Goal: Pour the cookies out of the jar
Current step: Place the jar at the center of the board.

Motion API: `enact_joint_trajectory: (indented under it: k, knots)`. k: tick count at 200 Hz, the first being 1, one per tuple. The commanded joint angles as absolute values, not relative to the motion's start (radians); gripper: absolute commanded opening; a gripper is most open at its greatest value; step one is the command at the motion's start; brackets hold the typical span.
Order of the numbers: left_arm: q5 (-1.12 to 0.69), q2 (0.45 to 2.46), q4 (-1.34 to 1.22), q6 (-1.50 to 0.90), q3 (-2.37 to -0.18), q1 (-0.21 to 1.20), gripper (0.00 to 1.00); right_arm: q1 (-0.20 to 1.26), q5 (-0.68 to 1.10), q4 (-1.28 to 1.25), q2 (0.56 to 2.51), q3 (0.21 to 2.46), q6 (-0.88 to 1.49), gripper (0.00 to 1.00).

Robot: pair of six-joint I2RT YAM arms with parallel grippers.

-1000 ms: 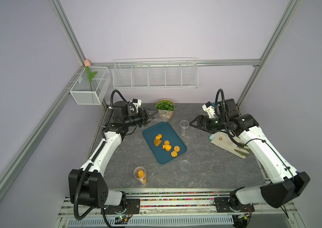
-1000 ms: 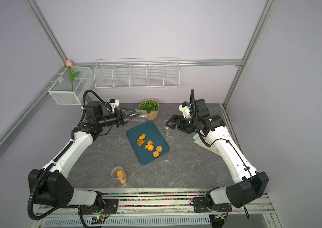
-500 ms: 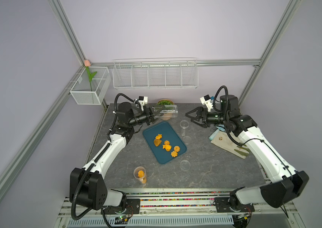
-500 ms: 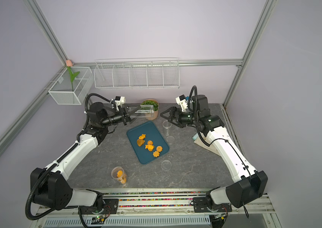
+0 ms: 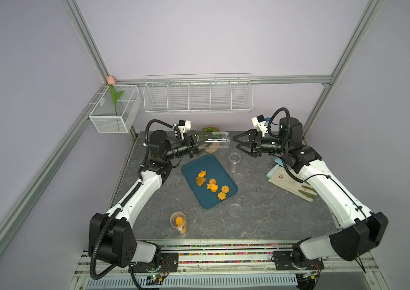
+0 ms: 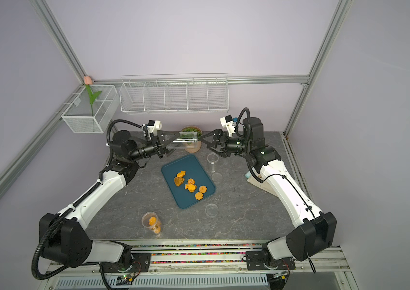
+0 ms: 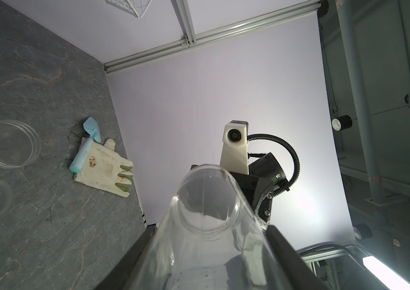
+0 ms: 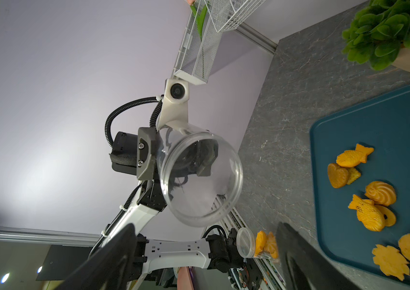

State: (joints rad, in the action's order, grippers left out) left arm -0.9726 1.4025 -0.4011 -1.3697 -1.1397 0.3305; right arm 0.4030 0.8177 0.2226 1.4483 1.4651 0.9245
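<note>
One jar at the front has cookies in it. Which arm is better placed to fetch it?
Right, probably: the right gripper is open and empty, while the left gripper is shut on the empty jar. The full jar stands nearer the left arm, though.

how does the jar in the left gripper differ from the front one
The held jar is empty; the front jar holds cookies. The held jar lies sideways in the air, clamped in the left gripper; the front jar stands upright on the table. Both are clear.
</note>
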Motion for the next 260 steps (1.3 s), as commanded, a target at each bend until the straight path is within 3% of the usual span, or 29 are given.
enact_joint_trajectory:
  k: [1, 111, 184, 240, 260]
  knots:
    - [-1.016, 1.404, -0.474, -1.411, -1.137, 0.335, 0.63, 0.423, 0.852, 0.151, 1.471, 1.463, 0.988, 0.89]
    - [-1.098, 1.475, -0.586, -1.508, -1.184, 0.369, 0.63, 0.505, 0.899, 0.067, 1.555, 1.555, 1.027, 0.9]
    - [-1.097, 1.486, -0.584, -1.506, -1.195, 0.373, 0.63, 0.504, 0.93, 0.065, 1.572, 1.562, 1.038, 1.0]
    - [-1.095, 1.497, -0.581, -1.506, -1.206, 0.372, 0.63, 0.5, 0.951, 0.055, 1.576, 1.557, 1.045, 0.9]
    - [-1.095, 1.502, -0.58, -1.506, -1.209, 0.373, 0.63, 0.494, 0.953, 0.045, 1.577, 1.556, 1.047, 0.83]
